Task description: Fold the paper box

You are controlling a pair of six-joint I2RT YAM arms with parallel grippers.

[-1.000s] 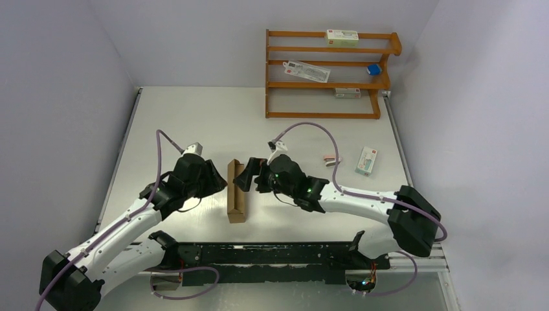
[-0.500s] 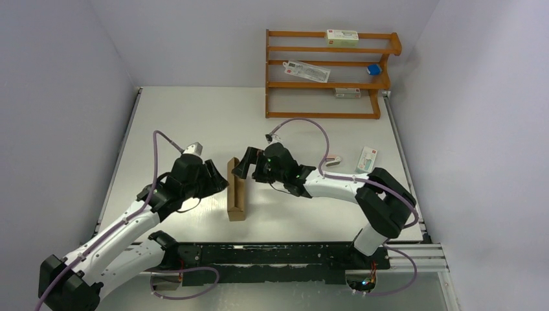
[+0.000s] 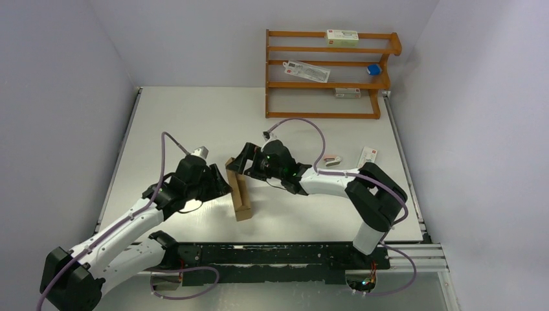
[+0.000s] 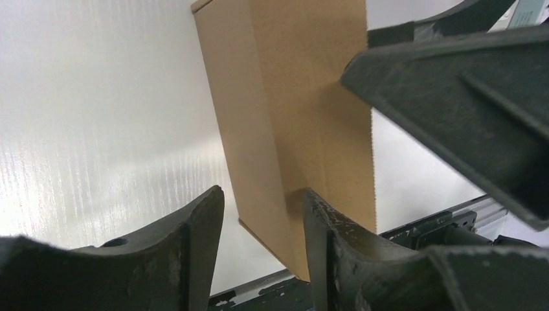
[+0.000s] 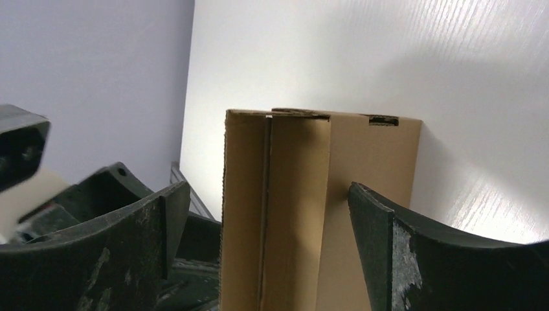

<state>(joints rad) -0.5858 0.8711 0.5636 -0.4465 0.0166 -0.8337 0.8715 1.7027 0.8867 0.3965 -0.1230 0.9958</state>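
Brown cardboard paper box (image 3: 238, 191) just left of centre in our top view, on edge on the white worktop (image 3: 194, 116), long axis running up-frame, far end angled left, we see the left claw (image 3: 222, 188) parted against its left side, right claw (image 3: 241, 162) spread wide, straddling its far end.

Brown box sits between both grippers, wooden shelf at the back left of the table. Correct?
Not quite. The wooden shelf stands at the back right, as the top view shows. The rest holds: the brown box sits between the left gripper and the right gripper.
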